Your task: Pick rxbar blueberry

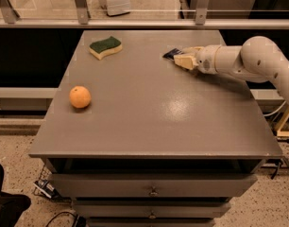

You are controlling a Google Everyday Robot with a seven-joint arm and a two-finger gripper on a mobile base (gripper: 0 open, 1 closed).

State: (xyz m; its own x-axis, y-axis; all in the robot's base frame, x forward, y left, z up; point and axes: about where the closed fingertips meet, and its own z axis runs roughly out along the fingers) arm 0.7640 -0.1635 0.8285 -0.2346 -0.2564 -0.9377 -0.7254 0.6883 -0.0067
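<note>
Right, the gripper (181, 56) sits low at the far right part of the table (149, 112), reaching in from the right on its white arm (250, 60). The rxbar blueberry (171, 54) lies flat on the tabletop right at the gripper's tip. Only 1 dark navy end of it shows, poking out to the left; the rest is hidden behind the cream-coloured tip. From this angle I cannot tell whether the gripper is clamped on the bar or merely set around it, so I treat the grasp as unconfirmed.

My judgement is that this is the grasp step, with the lift not yet done. To do it well, I want the jaws to straddle the wrapper across its narrow width and to sit low enough to catch a thin, flat thing, without scraping hard on the table. A flat foil wrapper will probably skid or tip if only 1 side touches first, so I would close slowly and evenly. Then I would raise it straight up a little and check that the blue end rises with the gripper before I carry it off.

The green-and-yellow sponge (106, 47) sits well apart at the far left, and the orange (80, 97) rests nearer the left edge. Neither is in the way.
</note>
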